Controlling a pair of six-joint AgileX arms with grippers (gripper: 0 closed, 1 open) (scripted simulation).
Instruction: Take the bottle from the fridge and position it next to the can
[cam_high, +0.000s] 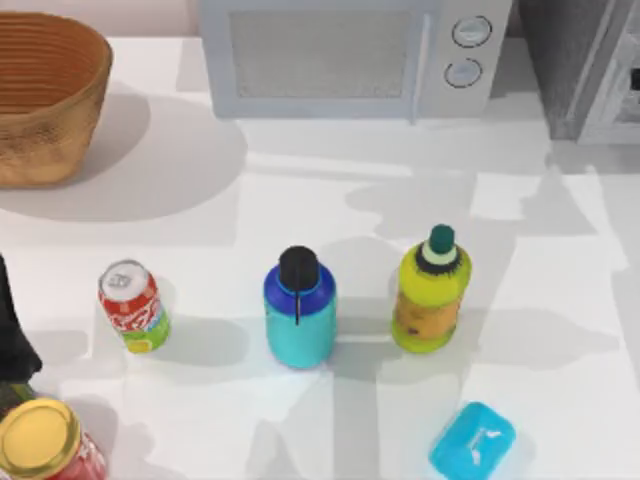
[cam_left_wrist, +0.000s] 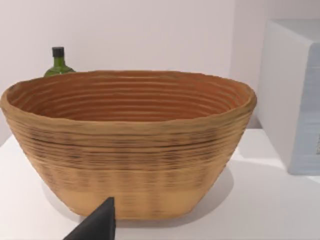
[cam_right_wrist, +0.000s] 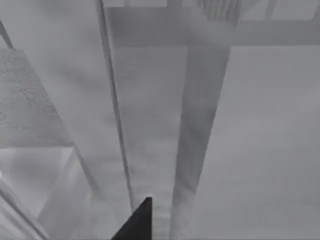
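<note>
1. White table (cam_high: 560, 300) carries our teal bottle (cam_high: 299, 315), upright between the can (cam_high: 133, 306) and a yellow-green bottle (cam_high: 431, 295).
2. Wicker basket (cam_high: 45, 95) holds nothing visible.
3. We cannot tell either jaw state.

I see a woven basket (cam_high: 45, 95) upper left, a microwave (cam_high: 350, 55) top centre, a yellow-green bottle (cam_high: 432, 295) right of centre, a gold-lidded red jar (cam_high: 45, 440) lower left, and a blue box (cam_high: 473, 440) lower right.
</note>
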